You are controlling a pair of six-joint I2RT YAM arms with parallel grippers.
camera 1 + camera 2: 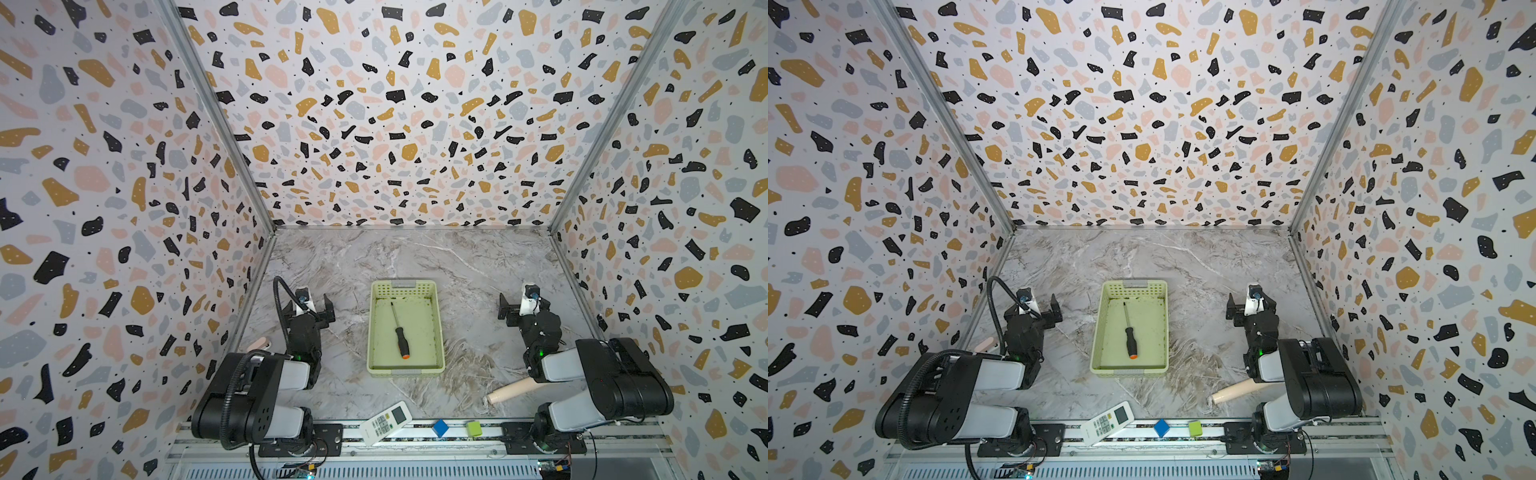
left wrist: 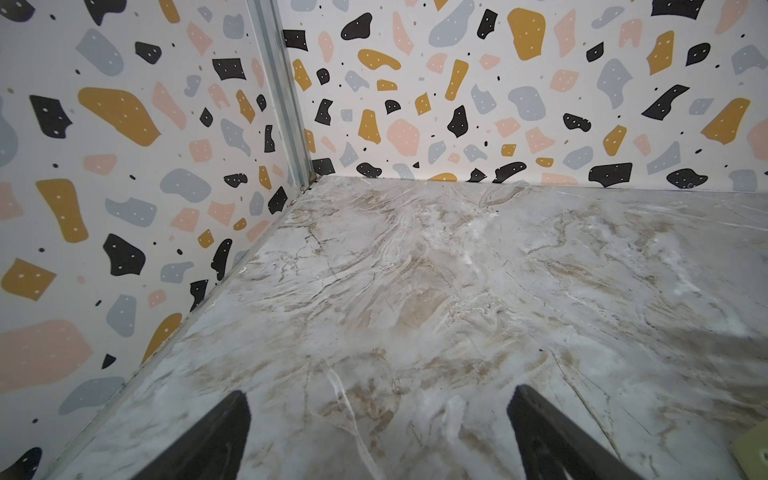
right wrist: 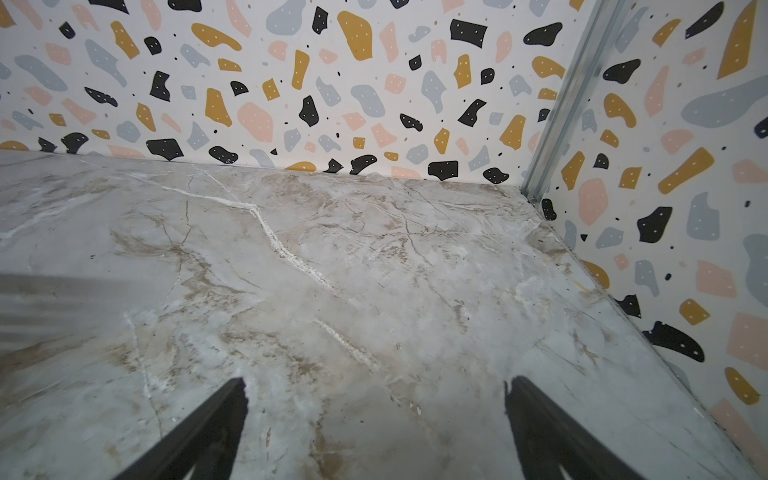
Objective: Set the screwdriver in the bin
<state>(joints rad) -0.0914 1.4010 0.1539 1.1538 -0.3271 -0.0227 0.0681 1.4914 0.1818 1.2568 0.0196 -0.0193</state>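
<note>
The screwdriver [image 1: 400,334] [image 1: 1129,334], with a thin dark shaft, black handle and orange end cap, lies flat on the bottom of the pale yellow-green bin [image 1: 422,332] [image 1: 1152,332] in both top views. Its tip points to the far end. To the left of the bin, my left gripper [image 1: 308,308] [image 1: 1034,309] [image 2: 378,399] stands open and empty. My right gripper [image 1: 524,307] [image 1: 1252,307] [image 3: 376,384] is to the right of the bin, also open and empty. Both wrist views show bare marble between the fingers. A corner of the bin [image 2: 752,453] shows in the left wrist view.
A white remote control [image 1: 385,422], a blue cube [image 1: 440,428] and a green cube [image 1: 473,429] sit at the front edge. A beige wooden handle [image 1: 513,390] lies beside the right arm. A pinkish object [image 1: 259,344] rests by the left wall. Patterned walls enclose the marble table.
</note>
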